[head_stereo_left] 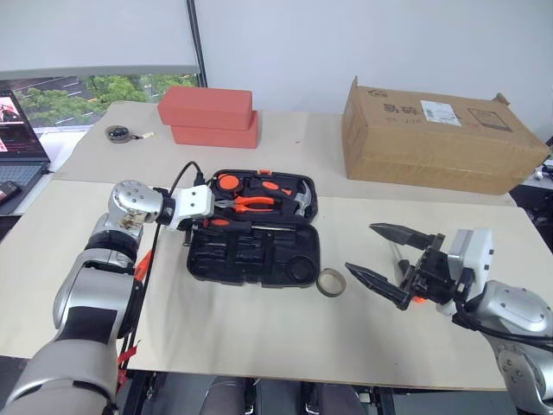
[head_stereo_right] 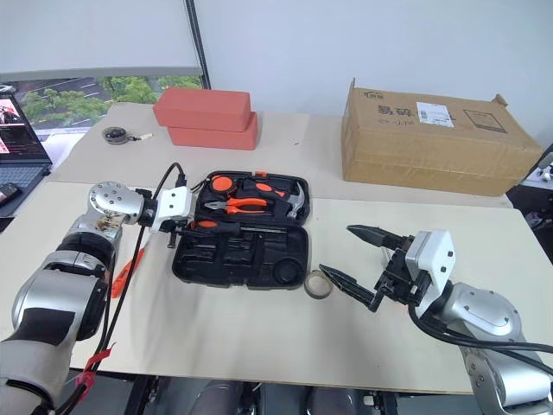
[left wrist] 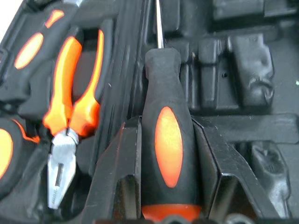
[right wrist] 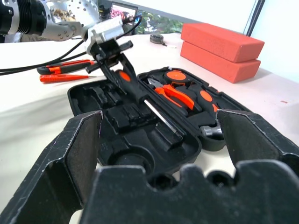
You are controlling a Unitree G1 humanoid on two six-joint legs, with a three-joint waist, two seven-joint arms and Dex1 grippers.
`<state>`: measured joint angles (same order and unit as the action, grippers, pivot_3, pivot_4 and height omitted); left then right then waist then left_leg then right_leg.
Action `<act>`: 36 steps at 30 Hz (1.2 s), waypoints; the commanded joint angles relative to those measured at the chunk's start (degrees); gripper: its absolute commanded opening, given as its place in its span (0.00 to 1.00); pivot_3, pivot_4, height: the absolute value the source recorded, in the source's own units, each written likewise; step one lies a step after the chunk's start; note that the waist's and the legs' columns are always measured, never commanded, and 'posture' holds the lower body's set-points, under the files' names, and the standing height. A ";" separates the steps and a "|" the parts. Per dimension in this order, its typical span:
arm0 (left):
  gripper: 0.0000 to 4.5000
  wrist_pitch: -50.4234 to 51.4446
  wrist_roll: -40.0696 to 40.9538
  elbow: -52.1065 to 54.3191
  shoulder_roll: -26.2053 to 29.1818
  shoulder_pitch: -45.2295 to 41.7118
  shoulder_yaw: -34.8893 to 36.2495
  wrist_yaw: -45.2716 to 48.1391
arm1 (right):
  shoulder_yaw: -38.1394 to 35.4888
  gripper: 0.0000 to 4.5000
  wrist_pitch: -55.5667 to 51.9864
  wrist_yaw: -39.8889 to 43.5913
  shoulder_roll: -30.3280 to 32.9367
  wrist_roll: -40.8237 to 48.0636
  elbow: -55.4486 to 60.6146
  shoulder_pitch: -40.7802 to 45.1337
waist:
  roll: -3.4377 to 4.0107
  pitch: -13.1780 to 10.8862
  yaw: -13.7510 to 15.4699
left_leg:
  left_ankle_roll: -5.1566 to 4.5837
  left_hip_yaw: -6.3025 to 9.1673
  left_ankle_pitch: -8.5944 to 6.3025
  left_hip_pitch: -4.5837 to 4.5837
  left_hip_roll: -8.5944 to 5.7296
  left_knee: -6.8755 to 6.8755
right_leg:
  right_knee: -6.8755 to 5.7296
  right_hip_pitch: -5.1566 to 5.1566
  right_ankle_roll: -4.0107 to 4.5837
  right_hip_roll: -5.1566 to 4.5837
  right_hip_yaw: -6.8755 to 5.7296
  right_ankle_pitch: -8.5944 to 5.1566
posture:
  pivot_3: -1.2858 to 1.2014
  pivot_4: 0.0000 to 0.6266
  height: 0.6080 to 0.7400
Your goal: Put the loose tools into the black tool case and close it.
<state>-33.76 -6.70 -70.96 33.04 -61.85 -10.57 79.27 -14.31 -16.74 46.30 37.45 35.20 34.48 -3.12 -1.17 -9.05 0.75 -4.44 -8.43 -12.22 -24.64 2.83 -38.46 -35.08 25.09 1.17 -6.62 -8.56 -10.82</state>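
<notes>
The black tool case (head_stereo_left: 259, 256) lies open in the middle of the table, its moulded slots facing up. My left gripper (head_stereo_left: 199, 226) hangs over the case's left end, shut on the black-orange handle of a screwdriver (left wrist: 168, 144). The screwdriver (right wrist: 140, 95) is tilted, its shaft sloping down into the case. A small tape ring (head_stereo_left: 330, 283) lies on the table just off the case's front right corner. Right of the ring my right gripper (head_stereo_left: 359, 247) stands open with nothing in it. Beside my left arm lie a black-orange tool (right wrist: 60, 69) and a slim orange pen (right wrist: 60, 78).
Orange-handled pliers (head_stereo_left: 251, 203) and a chrome hammer (head_stereo_left: 302, 199) sit in the case's far half. Two stacked red boxes (head_stereo_left: 212, 117) and a dark disc (head_stereo_left: 117, 133) stand at the back left, with a big cardboard box (head_stereo_left: 441, 138) at the back right. A laptop (head_stereo_left: 17, 147) is at far left.
</notes>
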 commanded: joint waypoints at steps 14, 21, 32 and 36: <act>0.98 3.45 6.60 4.15 -0.75 -4.00 7.72 -0.59 | 0.53 1.00 0.57 1.13 0.21 0.72 0.72 0.83 | 0.00 0.00 -0.01 | -0.20 0.00 -0.01 -0.07 0.01 -0.18 | -0.08 0.00 0.00 0.04 0.03 0.00 | 0.52 0.24 0.79; 0.49 9.24 8.46 7.21 -5.99 0.84 9.45 -5.55 | 1.35 1.00 1.06 1.70 0.17 0.32 -0.31 1.37 | 0.02 0.02 -0.05 | -0.25 0.08 -0.03 -0.05 0.00 -0.39 | -0.14 -0.12 -0.09 0.03 0.10 0.06 | 0.52 0.24 0.79; 0.01 6.97 0.66 5.51 -7.06 4.97 3.07 -9.77 | 0.35 1.00 1.02 2.20 0.82 0.01 -0.13 0.47 | 0.02 0.02 -0.05 | -0.24 0.06 -0.03 -0.05 0.00 -0.40 | -0.19 -0.10 -0.09 0.06 0.10 0.06 | 0.52 0.24 0.79; 0.01 4.91 -2.27 4.65 -6.99 5.78 0.55 -12.05 | 0.25 1.00 0.95 1.80 0.98 -0.50 0.00 0.03 | 0.07 0.05 -0.03 | -0.24 0.07 -0.04 -0.01 0.01 -0.40 | -0.18 -0.13 -0.08 0.05 0.11 0.06 | 0.52 0.24 0.79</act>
<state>-27.03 -6.00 -65.82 25.74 -57.24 -7.77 68.33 -12.24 -16.88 48.38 37.73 34.84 32.89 -3.09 -1.11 -9.00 0.72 -4.68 -8.35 -12.26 -24.65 2.84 -38.86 -35.26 24.96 1.09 -6.57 -8.46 -10.77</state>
